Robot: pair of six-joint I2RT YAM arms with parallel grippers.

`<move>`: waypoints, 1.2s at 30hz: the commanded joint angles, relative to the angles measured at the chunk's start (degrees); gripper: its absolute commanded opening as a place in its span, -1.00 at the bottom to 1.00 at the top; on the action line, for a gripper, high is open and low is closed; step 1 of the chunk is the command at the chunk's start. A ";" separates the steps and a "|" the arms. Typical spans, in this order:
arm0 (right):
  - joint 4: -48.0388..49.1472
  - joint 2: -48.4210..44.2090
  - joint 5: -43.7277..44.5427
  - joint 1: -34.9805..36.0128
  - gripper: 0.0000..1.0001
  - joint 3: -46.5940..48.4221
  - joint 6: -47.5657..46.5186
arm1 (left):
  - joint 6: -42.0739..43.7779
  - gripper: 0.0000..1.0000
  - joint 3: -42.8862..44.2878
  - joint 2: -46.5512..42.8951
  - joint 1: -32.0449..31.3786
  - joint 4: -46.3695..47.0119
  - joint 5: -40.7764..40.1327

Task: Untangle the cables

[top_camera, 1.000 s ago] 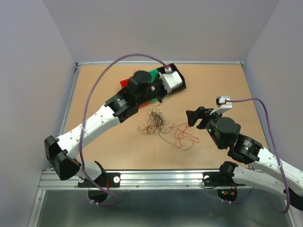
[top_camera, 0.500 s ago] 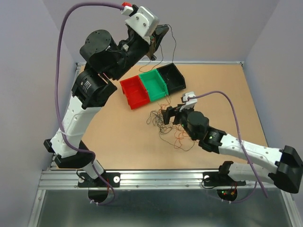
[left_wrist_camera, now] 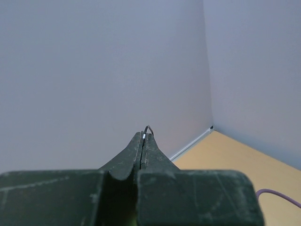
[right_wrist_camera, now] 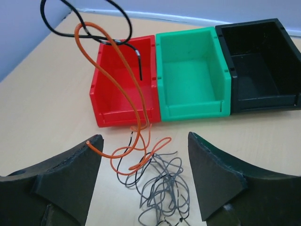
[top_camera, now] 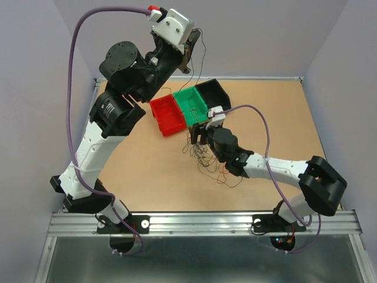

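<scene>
The cables lie as a loose tangle (top_camera: 203, 154) of thin dark, grey and orange wires on the table, below three bins. My left gripper (top_camera: 189, 52) is raised high over the back of the table, shut on a thin black wire (left_wrist_camera: 148, 127) whose loop pokes out at its tips (left_wrist_camera: 143, 136). That black wire (right_wrist_camera: 123, 19) hangs down and hooks an orange wire (right_wrist_camera: 128, 80), lifting it out of the grey tangle (right_wrist_camera: 164, 188). My right gripper (top_camera: 197, 134) hovers open just over the tangle (right_wrist_camera: 143, 141), with the wires between its fingers but nothing gripped.
A red bin (top_camera: 168, 115), a green bin (top_camera: 193, 105) and a black bin (top_camera: 215, 94) stand side by side just beyond the tangle. More orange-red wires (top_camera: 227, 174) lie by the right forearm. A raised rim (top_camera: 200, 77) runs along the table's back edge.
The left arm rose from low over the bins to high above the table, drawing a black wire up. The right arm swung left and forward to the tangle.
</scene>
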 commanded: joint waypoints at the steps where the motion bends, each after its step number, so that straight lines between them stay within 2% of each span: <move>1: 9.78 3.06 -8.64 -3.80 0.54 3.51 1.05 | 1.08 -1.00 1.62 -2.64 0.01 4.01 -1.79; 5: 12.95 7.19 -11.83 -4.24 0.40 5.35 0.70 | 0.82 -1.00 1.36 -2.21 0.36 5.24 -3.03; 7: 13.66 9.48 -12.10 -4.50 0.33 6.23 1.05 | -0.50 -1.00 3.98 -0.28 1.24 4.11 -3.55; 9: 13.93 11.23 -12.10 -5.11 0.01 7.38 1.49 | -2.78 -1.00 8.63 1.57 2.73 1.39 -2.68; 10: 13.93 11.68 -11.31 -5.29 -0.52 7.73 1.84 | -3.75 -1.00 9.26 2.71 3.87 1.20 -2.76; 11: 13.93 11.77 -10.09 -5.55 -0.82 7.30 2.45 | -3.93 -1.00 9.27 2.63 4.40 1.38 -3.02; 12: 13.84 11.60 -8.42 -5.82 -0.99 6.25 4.63 | -4.02 -1.00 8.83 2.46 5.02 1.99 -3.81; 14: 14.02 8.97 -4.91 -7.48 -0.99 -0.22 7.98 | -5.06 -1.00 5.94 1.32 8.07 4.88 -7.24; 15: 14.02 7.30 -4.02 -8.45 -0.99 -3.14 12.78 | -6.29 -1.00 5.23 1.05 10.01 5.41 -7.51; 17: 14.02 2.31 -3.39 -12.40 -0.99 -9.98 18.08 | -10.23 -1.00 4.87 1.75 15.36 5.42 -4.80; 18: 13.93 0.63 -3.66 -15.11 -0.99 -16.20 22.19 | -14.52 -1.00 6.79 2.62 21.05 3.59 -3.22; 19: 13.84 -1.04 -3.40 -16.00 -0.99 -19.83 23.97 | -16.39 -1.00 7.85 4.54 23.80 2.79 0.45; 21: 13.58 -7.89 0.19 -17.24 -0.99 -26.25 29.69 | -18.86 -1.00 9.53 6.49 29.42 1.82 2.15; 22: 13.14 -10.88 1.69 -17.68 -0.99 -32.46 31.27 | -18.96 -1.00 9.19 7.37 30.85 2.34 2.77; 24: 11.48 -18.00 3.63 -18.56 -0.99 -36.63 35.05 | -21.67 -1.00 8.48 7.73 33.83 3.48 2.16; 28: 0.60 -26.70 6.62 -20.23 -0.99 -38.50 38.05 | -27.12 -1.00 6.90 7.47 43.23 7.08 4.08; 30: -2.84 -30.66 9.52 -20.41 -0.99 -38.24 40.32 | -27.57 -1.00 5.76 7.29 44.83 7.71 4.80; 32: -4.26 -33.04 10.67 -20.41 -0.99 -38.59 39.91 | -27.67 -1.00 4.18 6.85 46.07 8.23 9.26; 33: -4.61 -33.58 10.84 -20.41 -0.99 -38.06 38.25 | -26.88 -1.00 1.39 6.59 46.07 9.80 15.20; 35: -8.11 -34.37 11.54 -20.41 -0.98 -34.83 36.57 | -26.43 -1.00 -1.18 5.53 45.98 11.22 20.24; 36: -9.78 -34.20 11.81 -20.41 -0.90 -33.59 35.86 | -26.52 -1.00 -1.97 5.36 45.98 11.48 21.83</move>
